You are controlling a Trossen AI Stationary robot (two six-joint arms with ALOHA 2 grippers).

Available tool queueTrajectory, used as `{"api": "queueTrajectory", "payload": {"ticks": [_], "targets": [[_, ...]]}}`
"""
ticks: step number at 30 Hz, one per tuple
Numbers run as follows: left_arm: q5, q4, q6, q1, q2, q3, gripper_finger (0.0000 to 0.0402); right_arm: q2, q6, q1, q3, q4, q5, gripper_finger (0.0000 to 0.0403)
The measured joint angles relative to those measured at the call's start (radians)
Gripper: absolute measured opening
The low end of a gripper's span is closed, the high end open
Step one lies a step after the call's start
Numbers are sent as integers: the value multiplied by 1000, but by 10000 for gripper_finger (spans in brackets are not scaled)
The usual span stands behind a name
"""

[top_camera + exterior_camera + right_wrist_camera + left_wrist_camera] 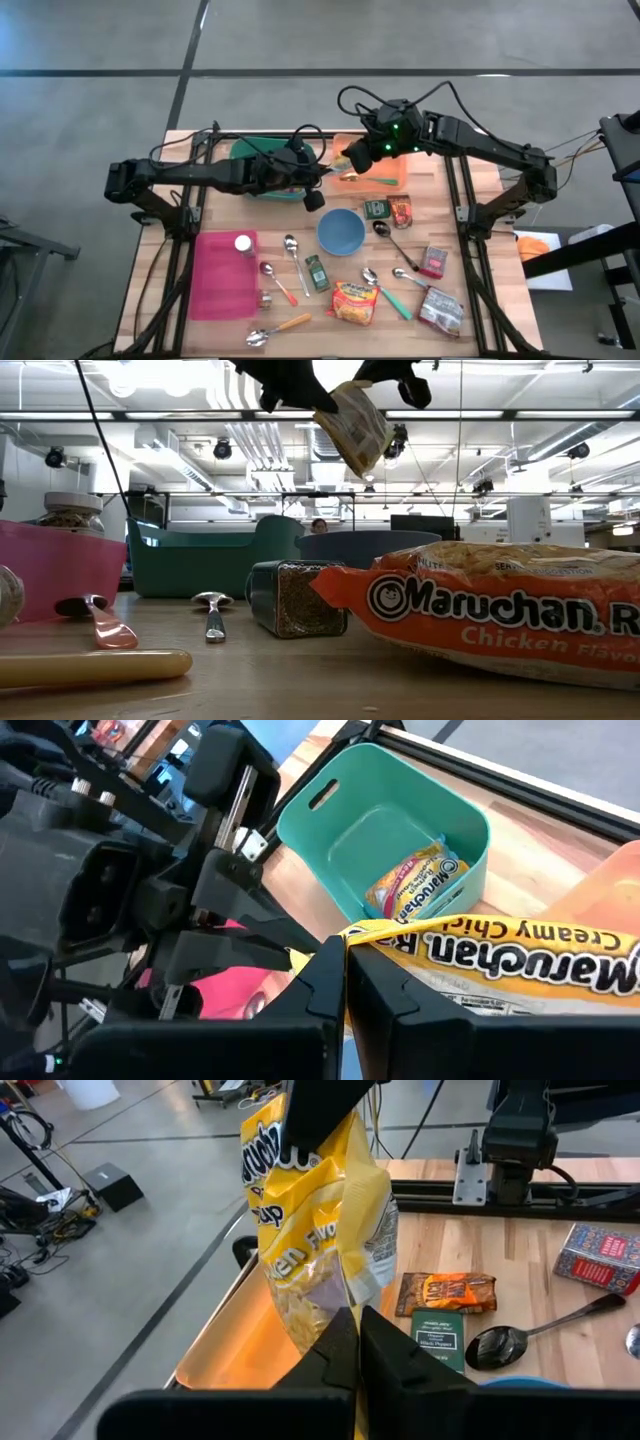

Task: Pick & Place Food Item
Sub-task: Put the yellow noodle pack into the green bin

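A yellow Maruchan noodle packet (320,1210) hangs in the air over the orange tray (390,172) at the table's far side, between my two grippers. My left gripper (358,1330) reaches in from the table's left and is shut on the packet's lower part. My right gripper (345,960) comes from the table's right and is shut on its upper end. The low view shows the packet (355,425) tilted, high above the table. Behind them stands a teal bin (385,815) with another noodle packet (415,890) lying on its floor. My left gripper pinches the packet's lower edge (345,1295) between its two fingers. They come from the table's left, slanting slightly down. My right gripper pinches the packet's upper end (365,935) between its two fingers (310,1120), slanting down from the table's right. The packet hangs clear of the tray.
A blue bowl (341,232), a pink bin (225,275) with a jar, several spoons, a spice jar (317,272), an orange ramen packet (355,302) and small snack packets (400,210) lie over the near half of the table.
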Motion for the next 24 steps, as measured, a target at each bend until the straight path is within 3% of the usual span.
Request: {"api": "queueTrajectory", "payload": {"ticks": [9, 16, 24], "targets": [[8, -29, -1, -1, 0, 2, 0, 3, -157, 0, 0, -2, -89, 29], [11, -51, -49, -1, -5, 2, 0, 9, -275, 28, 0, 1, -126, 135], [7, -100, -70, 0, -33, 2, 0, 1, -251, 29, 22, 8, -65, 240]]}}
